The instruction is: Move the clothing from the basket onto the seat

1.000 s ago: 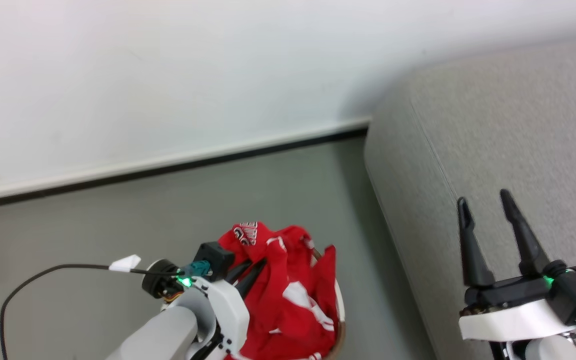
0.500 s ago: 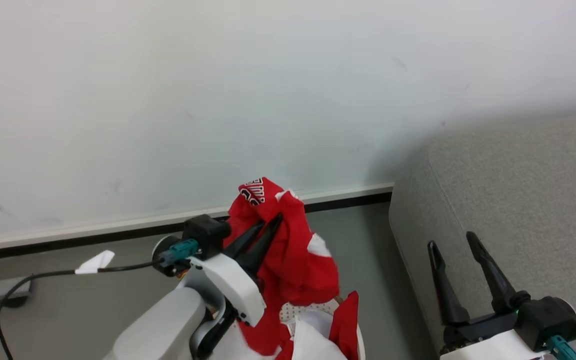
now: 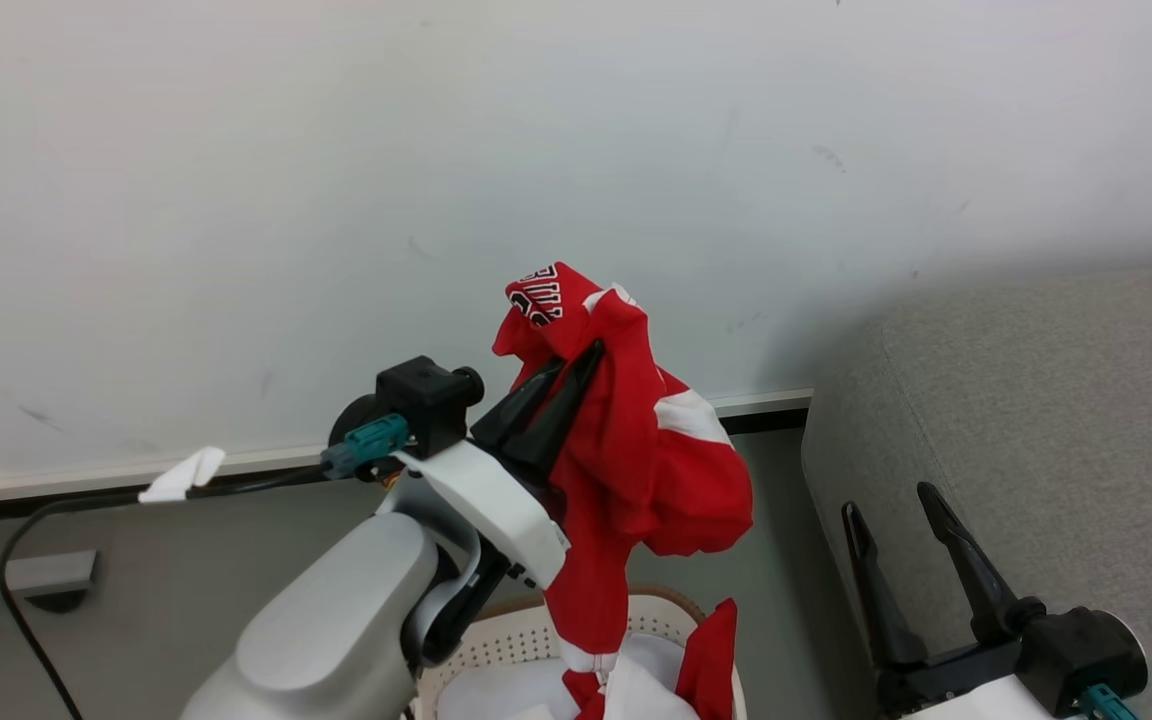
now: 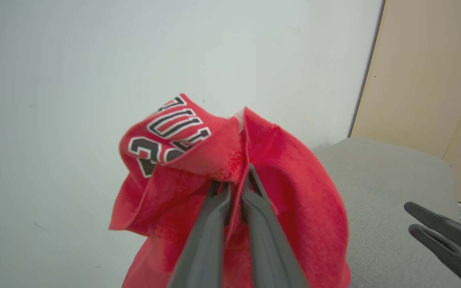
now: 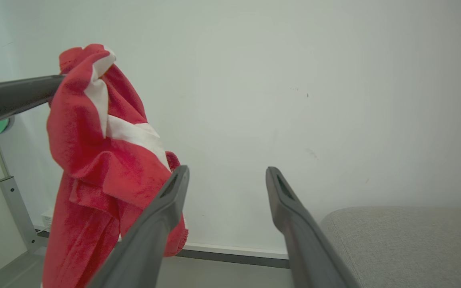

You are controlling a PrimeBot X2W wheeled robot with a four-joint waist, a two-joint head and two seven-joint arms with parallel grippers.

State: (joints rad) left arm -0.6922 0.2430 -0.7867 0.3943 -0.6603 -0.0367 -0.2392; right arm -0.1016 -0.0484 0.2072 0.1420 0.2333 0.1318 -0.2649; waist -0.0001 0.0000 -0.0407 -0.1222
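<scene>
Two end effectors: the left end effector [image 3: 591, 352] is pinched almost shut on a fold of the soft red sports garment with white panels and black-and-white lettering [image 3: 636, 450]. The right end effector [image 3: 888, 500] is spread wide with nothing in it, at 4 o'clock in the head view.
Where the clothing is: hoisted at 12 o'clock above the oval cream-white perforated plastic basket with a brown rim [image 3: 681, 603], with its lower end hanging down into it. A second red piece [image 3: 706, 660] sits inside.
Seat: the big grey woven-fabric upholstered seat [image 3: 1036, 400] is at 3 o'clock from the basket.
Risk, imo: it's a thin pinch near the top, so a quick swing toward 3 o'clock could let the fold slip out.
Other risk: the dangling end might catch the rim or drag the other piece along and tip the basket.
</scene>
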